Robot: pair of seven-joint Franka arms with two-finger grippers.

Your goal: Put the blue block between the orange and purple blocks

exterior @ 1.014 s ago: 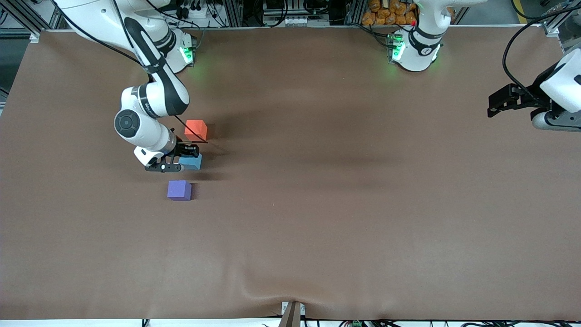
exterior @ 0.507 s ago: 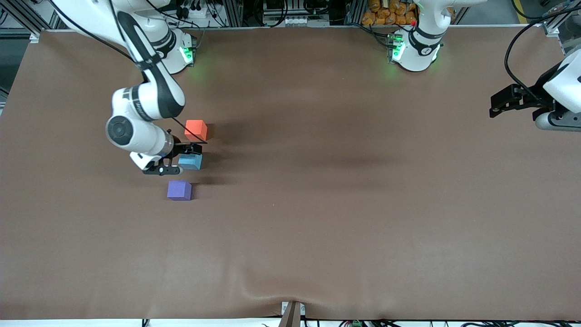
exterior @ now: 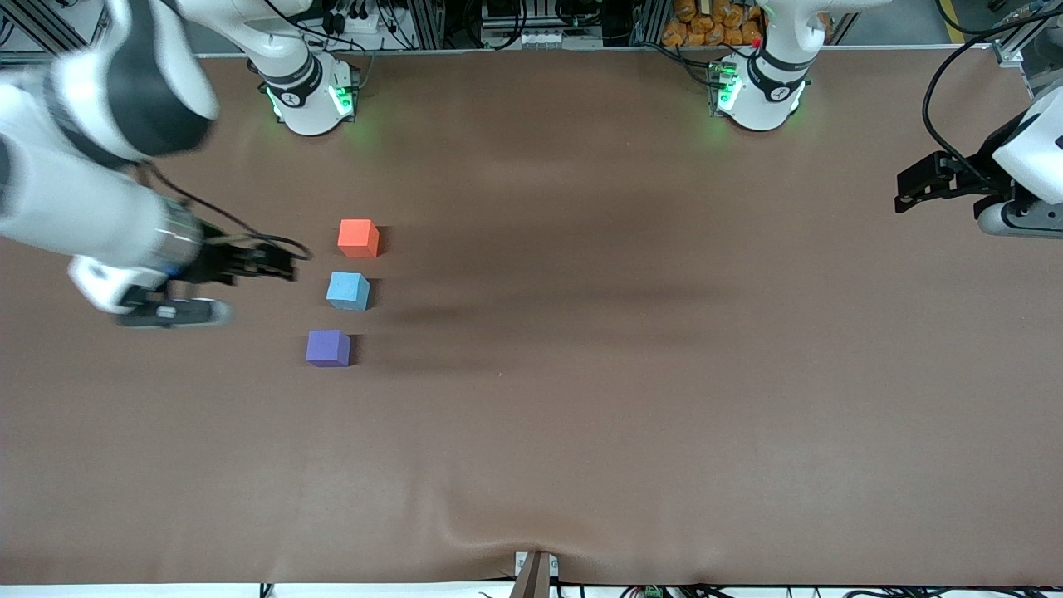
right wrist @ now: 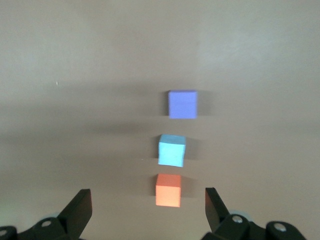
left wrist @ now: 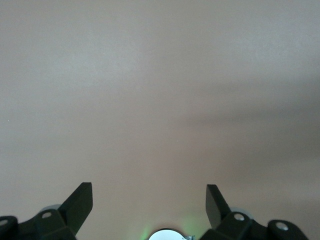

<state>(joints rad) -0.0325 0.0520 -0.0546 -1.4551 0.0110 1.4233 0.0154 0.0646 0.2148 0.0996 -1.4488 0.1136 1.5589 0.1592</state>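
Note:
The blue block (exterior: 348, 291) sits on the brown table between the orange block (exterior: 359, 237) and the purple block (exterior: 328, 347), the three in a short row with small gaps. My right gripper (exterior: 281, 264) is raised, open and empty, over the table beside the row, toward the right arm's end. Its wrist view shows the orange block (right wrist: 168, 190), the blue block (right wrist: 171, 150) and the purple block (right wrist: 182, 104) in line, ahead of the open right gripper (right wrist: 147, 195). My left gripper (exterior: 903, 196) waits open and empty at the left arm's end; the left wrist view shows this gripper (left wrist: 149, 187) over bare table.
The brown table cover (exterior: 631, 374) has a wrinkle at its edge nearest the front camera. The arm bases (exterior: 309, 95) (exterior: 756, 91) stand along the table's top edge.
My right gripper has let go of the blue block, lifted and pulled away toward the right arm's end. The blue block stays between the orange and purple blocks. The left arm has barely moved.

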